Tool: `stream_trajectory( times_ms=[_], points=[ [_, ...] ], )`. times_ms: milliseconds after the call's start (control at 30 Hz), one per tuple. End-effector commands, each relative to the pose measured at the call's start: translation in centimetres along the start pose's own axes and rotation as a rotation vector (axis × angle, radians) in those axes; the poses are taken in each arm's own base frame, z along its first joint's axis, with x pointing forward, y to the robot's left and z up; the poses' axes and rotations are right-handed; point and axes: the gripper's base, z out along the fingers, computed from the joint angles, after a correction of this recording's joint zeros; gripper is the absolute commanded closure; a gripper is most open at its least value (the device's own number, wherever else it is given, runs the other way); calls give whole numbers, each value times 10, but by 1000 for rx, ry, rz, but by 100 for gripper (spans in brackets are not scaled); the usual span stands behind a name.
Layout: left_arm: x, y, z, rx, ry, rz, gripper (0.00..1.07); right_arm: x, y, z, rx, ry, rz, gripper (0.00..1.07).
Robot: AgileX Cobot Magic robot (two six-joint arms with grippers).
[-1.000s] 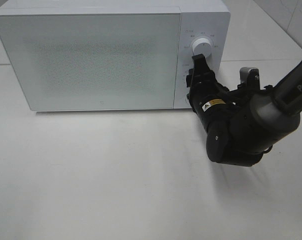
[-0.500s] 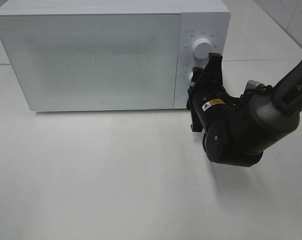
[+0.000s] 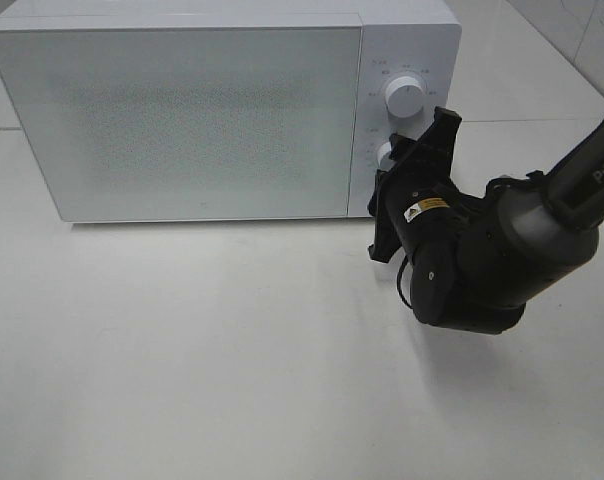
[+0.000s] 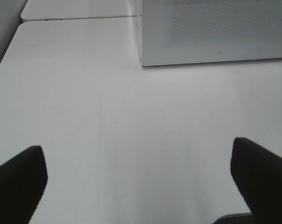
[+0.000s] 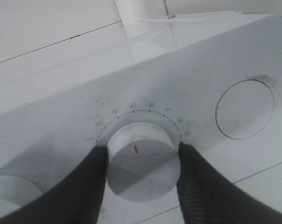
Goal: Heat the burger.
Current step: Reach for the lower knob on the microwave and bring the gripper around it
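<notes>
The burger is hidden; the white microwave (image 3: pixel 182 110) has its door closed. My right gripper (image 3: pixel 400 165) reaches to the control panel and is shut on the lower knob (image 5: pixel 142 163). Its two black fingers (image 5: pixel 85 186) press the knob's opposite sides. The knob carries a small red mark and a ring of numbers around it. The wrist is rolled, so one finger points up right and the other down left. My left gripper (image 4: pixel 140 182) hangs open over bare table, away from the microwave's (image 4: pixel 211 28) front corner, with nothing between its fingers.
The upper knob (image 3: pixel 406 97) sits above the held one. A flat round button (image 5: pixel 245 108) lies beside the held knob on the panel. The white table (image 3: pixel 182 350) stretches in front of the microwave.
My right gripper has rolled clockwise around the lower knob, its upper finger swinging to the right. The left gripper has not moved.
</notes>
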Motion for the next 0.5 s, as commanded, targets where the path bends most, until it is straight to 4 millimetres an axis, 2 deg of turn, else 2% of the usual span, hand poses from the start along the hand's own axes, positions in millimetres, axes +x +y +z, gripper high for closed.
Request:
stream_trajectory(
  times_ms=[33,367,500],
  points=[
    [1,-1,-3,-5,-38,-6,6,15,23,3,-196,99,39,103],
    [1,-1,-3,-5,-38,-6,6,14,23,3,-196,97,37,100],
    [1,-1,-3,-5,-38,-6,6,11,23,4,-202,62,27,95]
  ],
)
